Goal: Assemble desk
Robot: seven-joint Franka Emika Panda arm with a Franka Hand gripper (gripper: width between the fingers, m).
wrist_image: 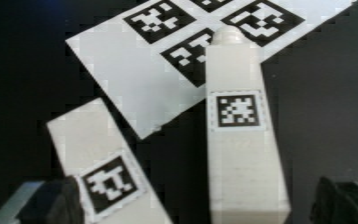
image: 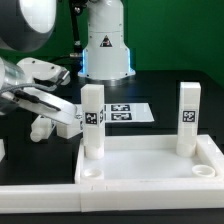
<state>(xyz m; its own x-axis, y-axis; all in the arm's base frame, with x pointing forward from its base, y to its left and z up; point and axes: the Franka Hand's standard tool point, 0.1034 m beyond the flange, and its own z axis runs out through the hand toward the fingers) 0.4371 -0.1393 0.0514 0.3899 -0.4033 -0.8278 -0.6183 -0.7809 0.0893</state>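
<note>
The desk's white rimmed tabletop (image: 140,148) lies at the front of the exterior view. Two tagged white legs stand upright in its far corners, one at the exterior view's left (image: 93,125) and one at its right (image: 187,118). My gripper (image: 50,104) reaches in low from the exterior view's left, close to the left leg. In the wrist view my gripper (wrist_image: 194,205) is open, and a long tagged leg (wrist_image: 238,130) runs out from between its dark fingertips (wrist_image: 48,205), untouched. A second tagged leg (wrist_image: 96,170) lies beside it. These two legs rest under the gripper.
The marker board (image: 128,113) lies flat on the black table behind the tabletop and shows past the legs in the wrist view (wrist_image: 149,70). The robot's white base (image: 105,45) stands at the back. A green backdrop closes the rear.
</note>
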